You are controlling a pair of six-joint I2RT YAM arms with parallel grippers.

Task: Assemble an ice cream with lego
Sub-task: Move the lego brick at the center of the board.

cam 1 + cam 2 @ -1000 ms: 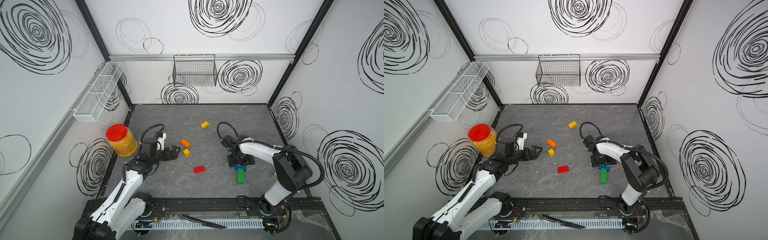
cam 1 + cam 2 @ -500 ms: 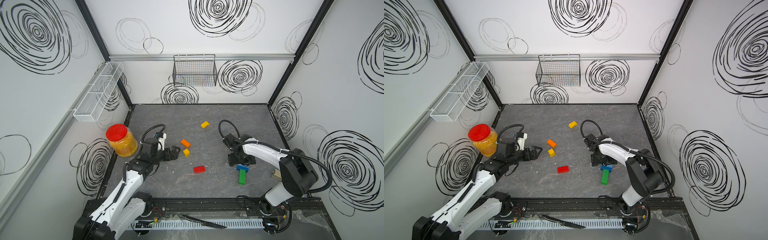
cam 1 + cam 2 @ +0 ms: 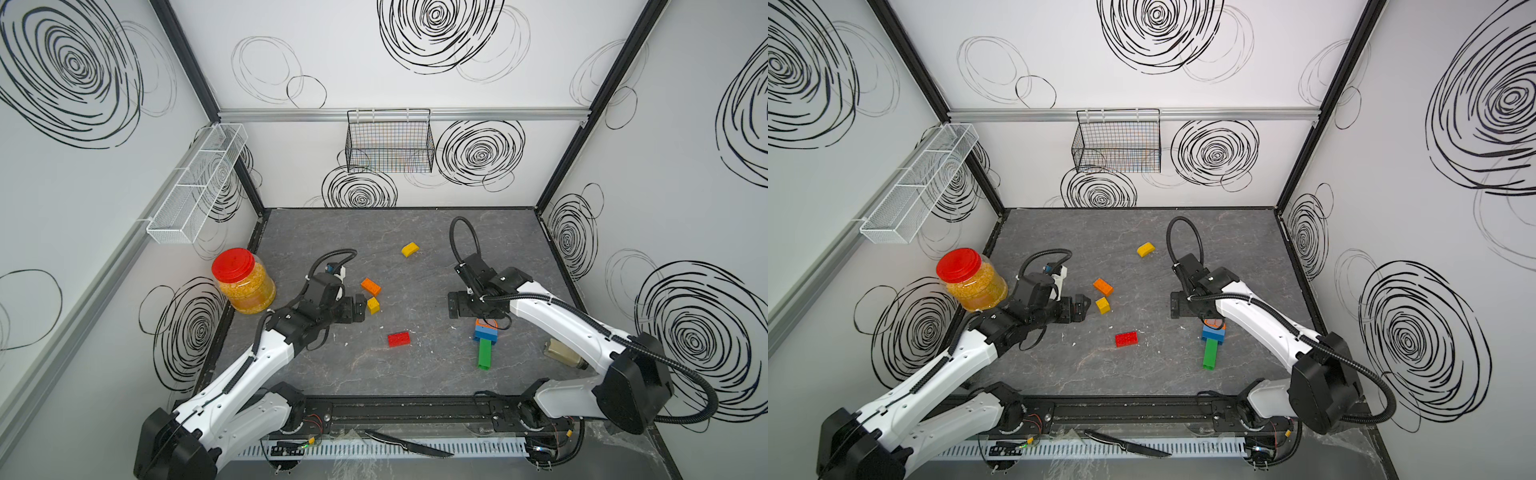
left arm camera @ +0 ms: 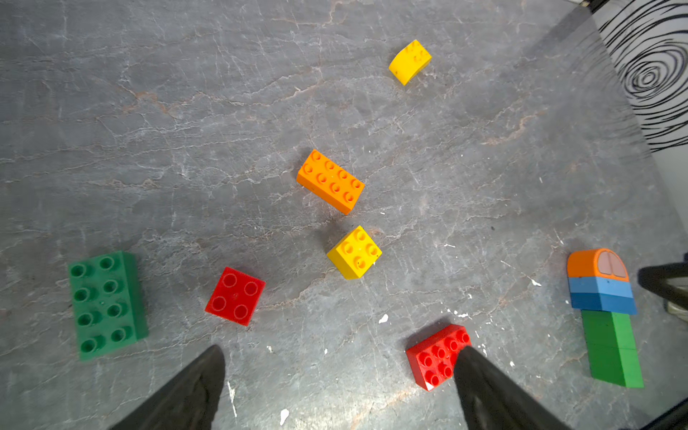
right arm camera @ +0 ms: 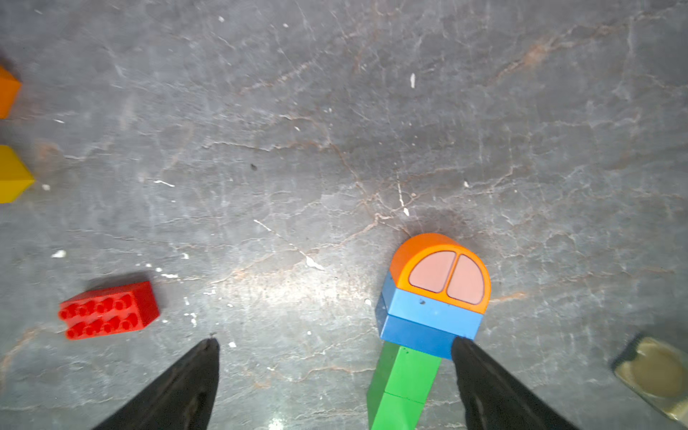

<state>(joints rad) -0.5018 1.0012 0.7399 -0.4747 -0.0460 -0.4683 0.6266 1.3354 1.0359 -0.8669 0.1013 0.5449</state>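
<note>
Assembly (image 5: 428, 320): green stem (image 5: 404, 379), blue bricks (image 5: 417, 327) and orange dome (image 5: 419, 249) are joined and laid flat on the table (image 3: 332, 232), probably for stability.
Right gripper (image 5: 335, 346): spread wide above the assembly; nothing is held.
Left gripper (image 4: 340, 352): spread wide, empty, aimed toward the loose yellow brick (image 4: 354, 252), presumably for pickup.

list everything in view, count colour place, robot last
built lego piece: one, green, blue and orange, by right fingers
orange brick: one, orange, centre
yellow bricks: two, yellow, square by left fingers, curved further back
red bricks: two, red, long at centre, small near green
green brick: one, green, left wrist view only
jar: one, red lid, left edge
basket: one, black, back wall
rack: one, white, left wall
knife: one, dark, front rail
container: one, tan, right side
left fingers, right fingers: two each, black, open
</note>
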